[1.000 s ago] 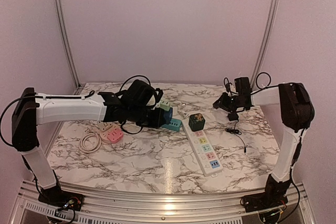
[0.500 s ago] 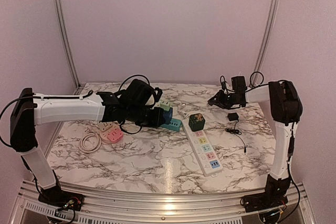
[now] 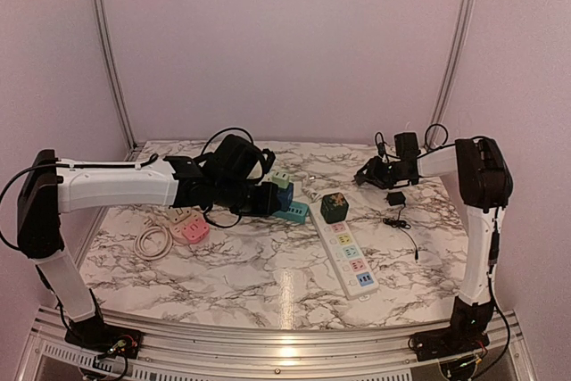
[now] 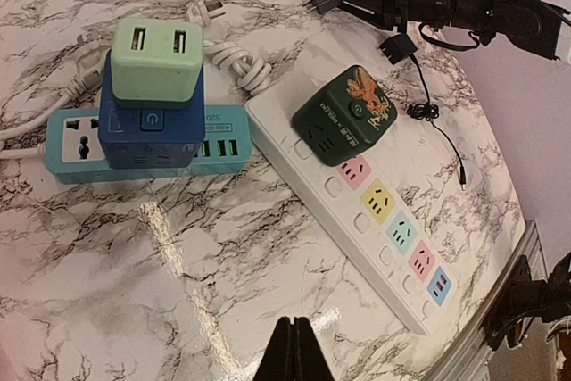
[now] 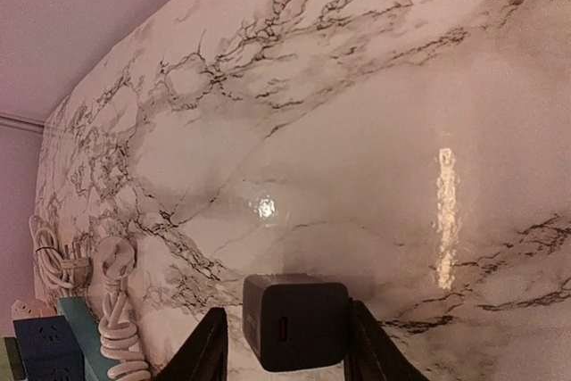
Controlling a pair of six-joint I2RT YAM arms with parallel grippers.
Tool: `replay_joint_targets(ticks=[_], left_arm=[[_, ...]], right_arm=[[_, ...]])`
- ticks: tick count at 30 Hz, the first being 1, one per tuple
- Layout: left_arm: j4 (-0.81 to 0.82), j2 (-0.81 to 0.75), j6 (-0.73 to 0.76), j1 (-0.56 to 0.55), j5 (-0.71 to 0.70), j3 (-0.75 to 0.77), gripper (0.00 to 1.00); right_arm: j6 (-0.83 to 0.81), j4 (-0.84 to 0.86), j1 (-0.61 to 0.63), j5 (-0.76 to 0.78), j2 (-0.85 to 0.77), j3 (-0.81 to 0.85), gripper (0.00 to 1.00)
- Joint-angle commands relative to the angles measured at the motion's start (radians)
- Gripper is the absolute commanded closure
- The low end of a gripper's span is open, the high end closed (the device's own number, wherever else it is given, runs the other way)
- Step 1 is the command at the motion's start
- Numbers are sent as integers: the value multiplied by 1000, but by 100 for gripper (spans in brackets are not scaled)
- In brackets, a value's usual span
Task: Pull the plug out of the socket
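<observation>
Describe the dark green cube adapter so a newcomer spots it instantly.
Find the long white power strip right of centre on the marble table. The dark green cube sits on its far end. Only it bears a gold emblem; the blue cube and mint cube stacked to its left do not.

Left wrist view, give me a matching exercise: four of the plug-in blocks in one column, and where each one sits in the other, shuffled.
Things
1. mint-green cube adapter
2. blue cube adapter
3. dark green cube adapter
4. small black charger block

Places
A. on the long white power strip
B. on the bare marble table
C. on the flat teal socket strip
D. on top of another cube

Pairs: 1-D, 2-C, 3-A, 4-B
</observation>
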Motion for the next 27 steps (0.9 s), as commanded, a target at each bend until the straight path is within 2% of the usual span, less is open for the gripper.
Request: replay_joint_targets(ticks=[1, 19, 27], left_arm=[[-14, 8, -6, 1, -12, 1, 100], [-16, 25, -11, -4, -12, 5, 100], [6, 37, -19, -4, -12, -3, 100]], right_arm=[[-20, -23, -7, 16, -4, 2, 58], [-92, -158, -1, 165, -86, 22, 54], [-141, -228, 58, 294, -193, -14, 52]])
